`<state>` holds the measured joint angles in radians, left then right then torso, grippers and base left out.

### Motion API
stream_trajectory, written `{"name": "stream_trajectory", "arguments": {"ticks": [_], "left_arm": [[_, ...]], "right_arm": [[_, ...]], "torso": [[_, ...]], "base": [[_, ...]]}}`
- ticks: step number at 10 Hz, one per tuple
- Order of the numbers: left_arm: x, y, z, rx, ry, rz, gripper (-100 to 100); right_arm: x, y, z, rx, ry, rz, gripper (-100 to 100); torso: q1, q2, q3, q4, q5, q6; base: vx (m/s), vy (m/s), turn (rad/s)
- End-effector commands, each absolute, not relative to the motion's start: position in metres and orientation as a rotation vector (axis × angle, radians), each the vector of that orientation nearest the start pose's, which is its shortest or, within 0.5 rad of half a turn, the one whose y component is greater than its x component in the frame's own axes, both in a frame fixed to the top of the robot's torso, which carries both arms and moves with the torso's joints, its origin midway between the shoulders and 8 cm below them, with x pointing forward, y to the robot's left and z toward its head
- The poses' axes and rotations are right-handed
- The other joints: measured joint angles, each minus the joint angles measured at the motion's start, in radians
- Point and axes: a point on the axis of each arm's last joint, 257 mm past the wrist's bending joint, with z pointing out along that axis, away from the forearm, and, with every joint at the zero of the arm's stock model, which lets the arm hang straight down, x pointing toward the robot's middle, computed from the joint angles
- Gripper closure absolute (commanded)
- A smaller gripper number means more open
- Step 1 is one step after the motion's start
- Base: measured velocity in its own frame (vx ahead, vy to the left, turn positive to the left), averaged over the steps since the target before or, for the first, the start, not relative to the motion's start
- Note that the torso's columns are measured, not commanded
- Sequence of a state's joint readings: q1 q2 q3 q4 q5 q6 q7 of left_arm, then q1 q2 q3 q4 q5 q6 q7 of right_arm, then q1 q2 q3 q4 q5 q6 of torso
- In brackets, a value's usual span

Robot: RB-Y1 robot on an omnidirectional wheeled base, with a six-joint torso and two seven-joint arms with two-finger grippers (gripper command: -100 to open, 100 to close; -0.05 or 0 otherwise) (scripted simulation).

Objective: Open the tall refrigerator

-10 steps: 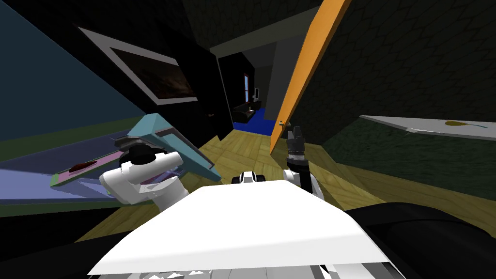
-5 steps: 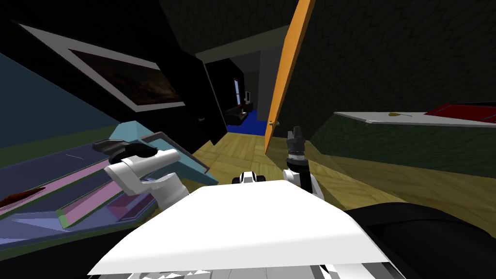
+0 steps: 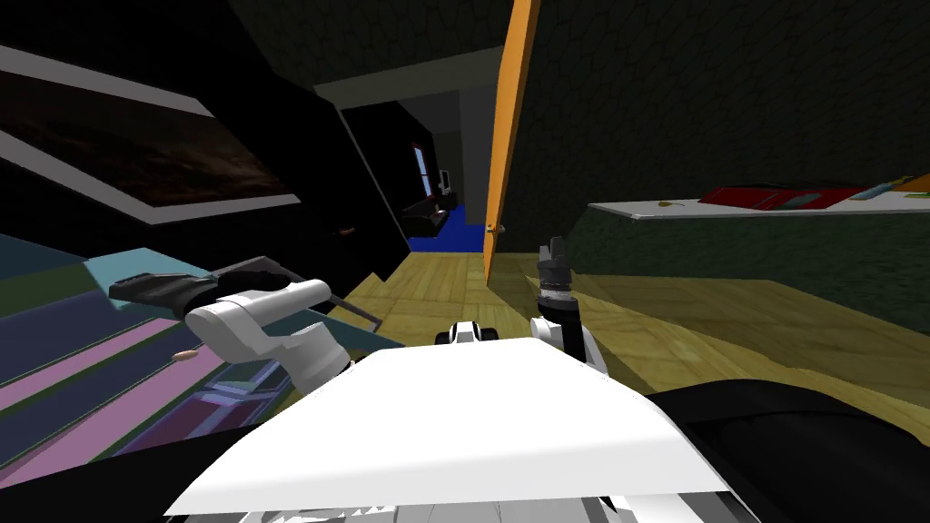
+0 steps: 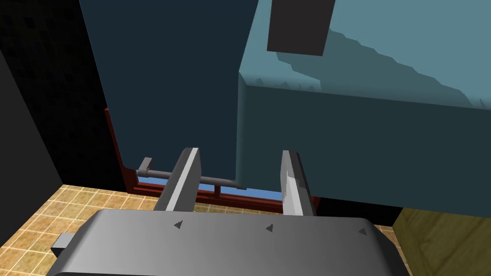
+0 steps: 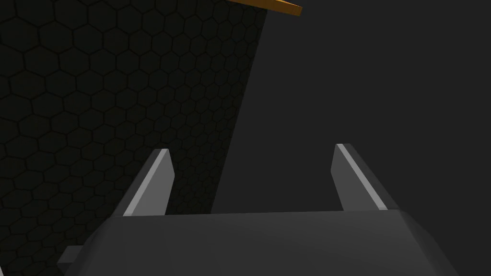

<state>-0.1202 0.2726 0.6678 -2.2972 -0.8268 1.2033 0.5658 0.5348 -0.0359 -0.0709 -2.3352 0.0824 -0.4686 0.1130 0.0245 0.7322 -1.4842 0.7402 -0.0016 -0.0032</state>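
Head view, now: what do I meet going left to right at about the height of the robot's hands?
Left hand → thin dark handle bar → blue floor patch beyond the doorway → edge-on orange door → right hand → white counter top carrying a flat red thing.

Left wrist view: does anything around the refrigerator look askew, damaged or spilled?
Nothing looks broken or spilled. The teal refrigerator stands open, its pink shelves exposed in the head view; its grey handle runs straight beyond the open left pincer. The slant there is the camera's.
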Motion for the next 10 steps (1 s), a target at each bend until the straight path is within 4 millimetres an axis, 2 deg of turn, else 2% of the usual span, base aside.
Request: {"name": "stream_trajectory", "arguments": {"ticks": [1, 2, 3, 4, 5, 6, 8, 9, 10], "left_arm": [[0.223, 0.666, 0.05, -1.491, -0.014, -0.092, 100], [0.216, 0.668, 0.052, -1.48, -0.025, -0.06, 100], [0.215, 0.668, 0.053, -1.477, -0.027, -0.053, 100], [0.2, 0.682, 0.053, -1.482, -0.093, -0.011, 100], [0.193, 0.683, 0.054, -1.472, -0.105, 0.022, 100], [0.181, 0.695, 0.053, -1.481, -0.163, 0.055, 100], [0.167, 0.695, 0.058, -1.456, -0.186, 0.108, 100], [0.153, 0.706, 0.056, -1.463, -0.248, 0.143, 100], [0.148, 0.706, 0.057, -1.455, -0.255, 0.167, 100]], "right_arm": [[0.334, -0.291, 0.033, 0.53, 0.715, 1.06, 0], [0.334, -0.29, 0.033, 0.53, 0.715, 1.06, 0], [0.334, -0.291, 0.033, 0.53, 0.716, 1.06, 0], [0.334, -0.291, 0.033, 0.53, 0.716, 1.06, 0], [0.334, -0.29, 0.033, 0.53, 0.715, 1.06, 0], [0.334, -0.291, 0.033, 0.53, 0.716, 1.06, 0], [0.334, -0.291, 0.032, 0.53, 0.716, 1.06, 0], [0.334, -0.291, 0.033, 0.53, 0.716, 1.06, 0], [0.334, -0.291, 0.033, 0.53, 0.715, 1.06, 0]], "torso": [[0.002, 0.004, 0.002, 0.002, -0.001, -0.004], [0.006, 0.002, 0.001, 0.001, 0.001, -0.001], [0.002, 0.004, 0.003, 0.001, 0.001, -0.005], [0.001, 0.009, 0.006, 0.003, 0.0, -0.008], [0.0, 0.008, 0.005, 0.003, -0.001, -0.003], [-0.002, 0.009, 0.006, 0.003, -0.002, -0.006], [-0.011, 0.011, 0.007, 0.003, -0.005, -0.006], [-0.012, 0.014, 0.009, 0.005, -0.006, -0.007], [-0.012, 0.012, 0.007, 0.003, -0.006, 0.0]], "base": [[0.043, -0.053, -0.369], [0.044, -0.039, -0.276], [0.025, -0.006, -0.016], [0.044, -0.033, -0.375], [0.039, -0.027, -0.288], [0.061, -0.037, -0.395], [0.049, -0.014, -0.136], [0.043, -0.034, -0.319], [0.039, -0.02, -0.238]]}}
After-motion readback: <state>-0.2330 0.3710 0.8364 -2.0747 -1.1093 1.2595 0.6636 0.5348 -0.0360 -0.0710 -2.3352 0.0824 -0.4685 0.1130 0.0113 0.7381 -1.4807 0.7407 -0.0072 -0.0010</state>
